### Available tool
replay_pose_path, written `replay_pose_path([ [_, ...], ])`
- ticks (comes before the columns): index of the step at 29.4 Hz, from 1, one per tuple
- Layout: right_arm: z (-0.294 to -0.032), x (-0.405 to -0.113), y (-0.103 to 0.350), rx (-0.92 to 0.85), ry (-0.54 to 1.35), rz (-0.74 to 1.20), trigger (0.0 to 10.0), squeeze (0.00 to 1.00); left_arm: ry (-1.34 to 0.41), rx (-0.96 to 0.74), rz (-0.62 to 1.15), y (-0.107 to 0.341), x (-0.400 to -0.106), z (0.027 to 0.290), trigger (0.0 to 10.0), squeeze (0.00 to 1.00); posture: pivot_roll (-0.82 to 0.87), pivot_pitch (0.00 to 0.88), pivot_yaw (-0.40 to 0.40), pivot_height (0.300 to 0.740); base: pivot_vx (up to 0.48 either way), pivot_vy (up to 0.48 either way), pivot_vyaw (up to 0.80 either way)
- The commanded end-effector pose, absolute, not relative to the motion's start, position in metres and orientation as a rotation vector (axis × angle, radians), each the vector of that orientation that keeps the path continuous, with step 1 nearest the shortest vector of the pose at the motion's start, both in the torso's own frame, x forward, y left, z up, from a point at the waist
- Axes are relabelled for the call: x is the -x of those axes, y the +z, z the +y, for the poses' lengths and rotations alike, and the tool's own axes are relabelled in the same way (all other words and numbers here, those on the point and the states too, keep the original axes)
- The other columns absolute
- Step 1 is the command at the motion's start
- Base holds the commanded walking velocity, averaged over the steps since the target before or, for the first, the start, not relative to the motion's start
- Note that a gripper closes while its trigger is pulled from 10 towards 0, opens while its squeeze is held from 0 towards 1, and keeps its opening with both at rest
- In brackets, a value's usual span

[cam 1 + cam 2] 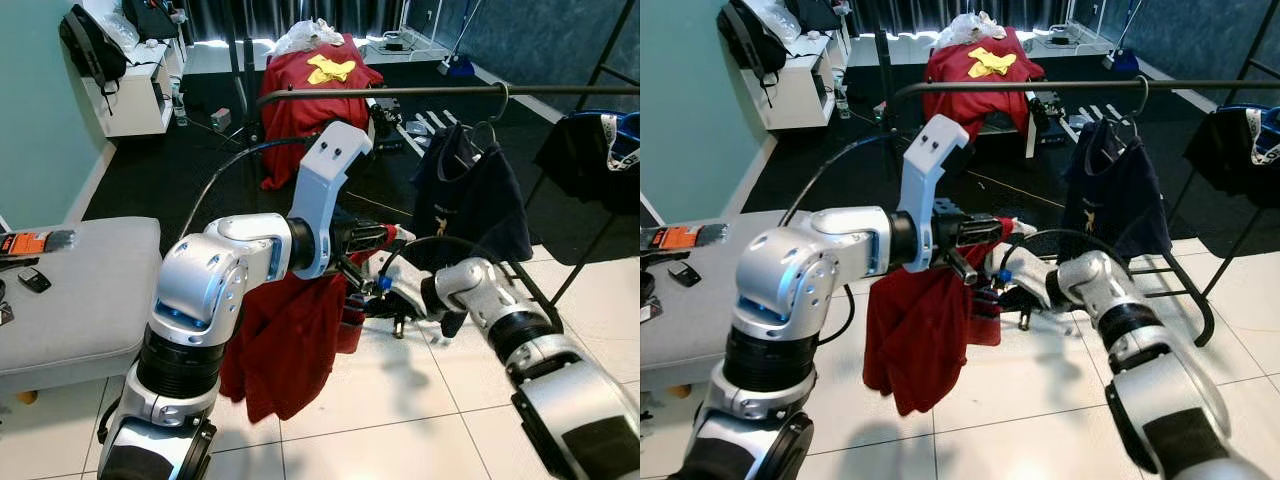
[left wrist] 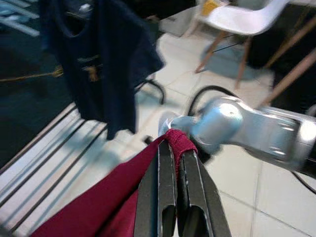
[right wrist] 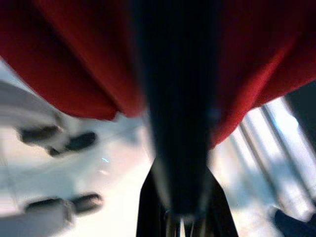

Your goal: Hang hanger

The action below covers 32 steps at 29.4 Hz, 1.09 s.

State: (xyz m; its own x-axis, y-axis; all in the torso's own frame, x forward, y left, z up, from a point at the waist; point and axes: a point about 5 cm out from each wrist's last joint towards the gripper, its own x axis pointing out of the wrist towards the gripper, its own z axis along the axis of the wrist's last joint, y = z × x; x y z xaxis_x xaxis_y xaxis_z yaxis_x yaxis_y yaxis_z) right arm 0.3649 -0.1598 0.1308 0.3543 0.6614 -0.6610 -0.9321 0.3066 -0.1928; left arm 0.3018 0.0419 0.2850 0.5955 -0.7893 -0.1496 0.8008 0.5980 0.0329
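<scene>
Left gripper (image 2: 170, 148): fingers pinching the red shirt (image 1: 290, 345), holding it below the rail (image 1: 420, 92).
Right gripper (image 1: 372, 300): gripping apparently the hanger; fingers' spread unclear.
Progress: hanging remaining.

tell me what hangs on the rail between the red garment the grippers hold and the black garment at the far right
A navy t-shirt on a hanger hangs from the rail there, seen in the left eye view.

The red garment (image 1: 285, 345) is soft matt cloth, as is the navy shirt (image 1: 470, 195). The rail (image 1: 420, 92) looks like dark smooth metal. The arms' shells are glossy silver, the left gripper (image 2: 177, 163) matt black. The floor (image 1: 400, 400) is glossy white tile.
</scene>
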Motion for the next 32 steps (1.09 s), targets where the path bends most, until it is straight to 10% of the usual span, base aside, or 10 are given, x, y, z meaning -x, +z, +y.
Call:
replay_pose_path([
  [1, -0.157, -0.363, 0.129, 0.544, 1.127, 0.508, 10.0, 0.0, -0.865, -0.142, 0.099, 0.288, -0.306, 0.045, 10.0, 0.0, 0.07, 0.08, -0.015, 0.74, 0.0, 0.0, 0.0],
  [6, -0.15, -0.351, 0.113, 0.359, 1.157, 0.513, 10.0, 0.0, -0.669, -0.16, 0.138, 0.278, -0.324, 0.062, 10.0, 0.0, 0.06, 0.084, -0.015, 0.74, 0.0, 0.0, 0.0],
  [15, -0.146, -0.326, 0.063, -0.292, 0.673, 0.485, 10.0, 0.0, -0.301, -0.256, 0.163, 0.265, -0.35, 0.118, 10.0, 0.0, 0.06, 0.063, 0.029, 0.74, 0.0, 0.0, 0.0],
  [32, -0.172, -0.311, 0.054, -0.482, 0.302, 0.457, 10.0, 0.0, -0.257, -0.302, 0.174, 0.251, -0.358, 0.12, 10.0, 0.0, 0.05, 0.067, 0.041, 0.74, 0.0, 0.0, 0.0],
])
